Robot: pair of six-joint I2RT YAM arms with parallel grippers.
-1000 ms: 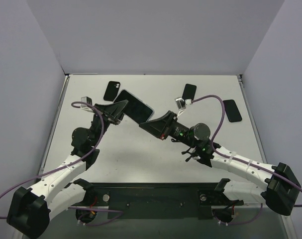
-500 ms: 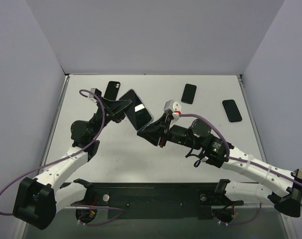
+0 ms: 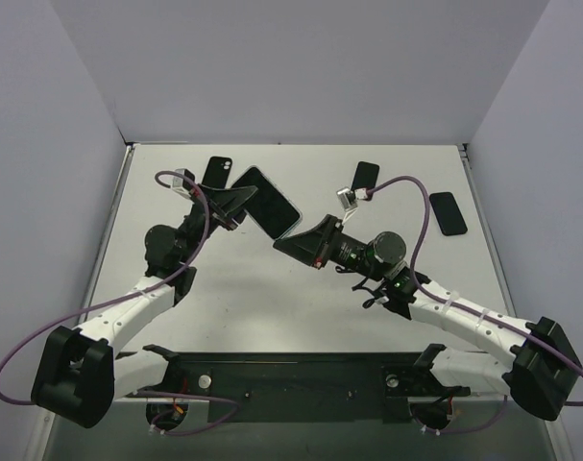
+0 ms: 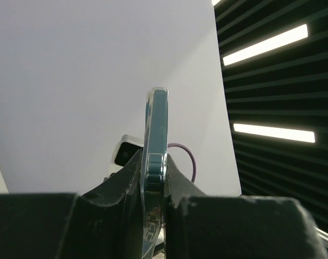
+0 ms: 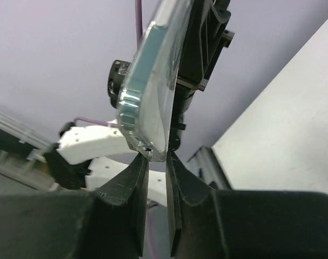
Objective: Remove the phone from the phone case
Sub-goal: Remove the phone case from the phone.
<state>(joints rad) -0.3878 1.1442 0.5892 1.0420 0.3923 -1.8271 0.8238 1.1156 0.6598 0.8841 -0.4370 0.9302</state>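
Right gripper [image 3: 464,317] has dropped slightly since half a second ago, and the phone [image 3: 267,200] sits in about the same place; left gripper [image 3: 235,209] barely shifted. Phone is still inside the clear phone case [image 5: 132,102], held off the table [image 3: 272,298] between both grippers, tilted, its long axis running upper left to lower right in the top view. Top view can't show finger contact; the wrist views do. Left wrist: case is edge-on and upright, with the left gripper's black fingers [image 4: 126,178] pressed on its front and back faces, pinching it near one end. Right wrist: right gripper [image 5: 155,162] has its fingers nearly together, nipping the lowest corner of the case. The clear rim and bluish phone edge show above, and the left gripper's black body is behind the case. Left wrist view also catches ceiling lights [image 4: 272,48] and a purple cable [image 4: 188,151] behind the case, and a sliver of the table at the left edge. Left arm [image 3: 128,317] reaches forward from lower left, wrist raised. Right arm comes from lower right, forearm angled up-left, gripper aimed at the phone's lower corner. Flat on the table's far part lie a handset [image 3: 216,174] just behind the left gripper, a second handset [image 3: 365,179] mid-right, and a third handset [image 3: 448,212] far right, well apart from the held phone.
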